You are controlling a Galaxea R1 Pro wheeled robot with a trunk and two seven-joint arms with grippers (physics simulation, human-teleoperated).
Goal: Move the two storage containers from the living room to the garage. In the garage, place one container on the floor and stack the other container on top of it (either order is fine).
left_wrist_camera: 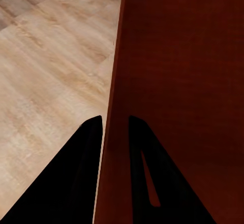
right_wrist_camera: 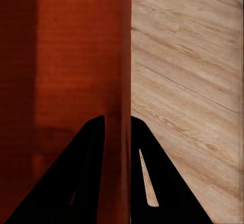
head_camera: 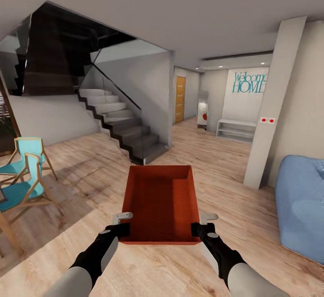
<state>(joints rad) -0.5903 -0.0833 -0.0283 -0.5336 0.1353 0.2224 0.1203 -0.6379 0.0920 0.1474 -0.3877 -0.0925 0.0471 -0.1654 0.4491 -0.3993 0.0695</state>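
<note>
Carrying the storage container [head_camera: 160,202] level, left pincer [head_camera: 120,230] and right pincer [head_camera: 201,229] clenched on opposite side walls. Steer past the staircase [head_camera: 123,124] toward the orange door [head_camera: 180,99] (probably the garage).

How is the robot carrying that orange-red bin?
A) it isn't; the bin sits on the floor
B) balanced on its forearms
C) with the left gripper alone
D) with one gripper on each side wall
D: the left gripper and right gripper each pinch a side wall of the bin.
</note>
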